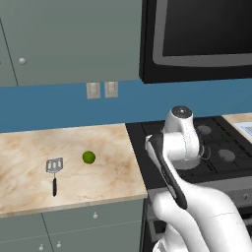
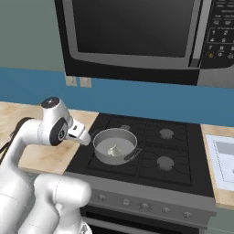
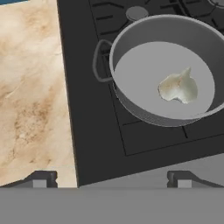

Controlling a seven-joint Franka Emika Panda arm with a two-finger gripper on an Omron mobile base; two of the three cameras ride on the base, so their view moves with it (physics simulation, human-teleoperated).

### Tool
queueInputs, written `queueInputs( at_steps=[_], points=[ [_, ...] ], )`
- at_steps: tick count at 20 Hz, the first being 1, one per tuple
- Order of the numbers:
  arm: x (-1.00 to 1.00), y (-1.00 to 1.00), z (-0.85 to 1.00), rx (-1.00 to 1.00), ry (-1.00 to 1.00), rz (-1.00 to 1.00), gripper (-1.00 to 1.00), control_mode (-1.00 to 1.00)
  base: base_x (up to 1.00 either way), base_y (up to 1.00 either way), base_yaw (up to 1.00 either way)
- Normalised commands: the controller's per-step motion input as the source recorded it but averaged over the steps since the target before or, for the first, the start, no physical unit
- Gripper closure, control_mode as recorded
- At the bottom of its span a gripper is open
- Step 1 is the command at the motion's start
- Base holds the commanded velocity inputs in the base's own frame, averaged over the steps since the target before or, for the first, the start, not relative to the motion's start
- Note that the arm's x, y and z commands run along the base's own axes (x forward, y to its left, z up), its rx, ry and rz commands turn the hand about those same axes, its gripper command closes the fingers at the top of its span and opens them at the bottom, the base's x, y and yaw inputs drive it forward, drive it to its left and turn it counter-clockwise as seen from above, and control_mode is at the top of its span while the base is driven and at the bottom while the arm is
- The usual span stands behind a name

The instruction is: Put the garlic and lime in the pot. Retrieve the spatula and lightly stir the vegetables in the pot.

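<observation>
**Garlic in the pot, lime and spatula waiting on the desk**

Our end effector (image 3: 111, 179) stood spread wide with nothing between its tips, hanging over the stove's front left edge just beside the pot (image 3: 131, 107). The garlic (image 3: 178, 86) lay inside on the pot's flat floor. Farther out, on the marbled desk (image 1: 29, 147) left of the stove, the lime (image 1: 88, 157) sat near the spatula (image 1: 54, 173), apart from it. We judged the lime light, firm and smooth, apt to roll, so we would close on it across its widest middle from above. The spatula looked stiff and light; its thin black handle, pointing toward the desk's front, seemed the place to grip, though it lay flat against the surface.
</observation>
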Motion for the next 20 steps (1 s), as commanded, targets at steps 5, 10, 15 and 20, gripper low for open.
queueInputs(
  at_steps=[5, 10, 15, 20],
  points=[
    [0.06, 0.76, 0.10, 0.00, -0.11, 0.01, -1.00, -1.00, 0.00, 0.00, 0.00],
    [0.03, 0.81, 0.00, 0.00, -0.07, 0.19, -1.00, -1.00, 0.00, 0.00, 0.00],
    [0.21, 0.71, 0.05, 0.00, -0.05, 0.17, -1.00, -1.00, 0.00, 0.00, 0.00],
    [0.36, 0.52, 0.15, 0.00, 0.01, 0.13, -1.00, -1.00, 0.00, 0.00, 0.00]
  ],
)
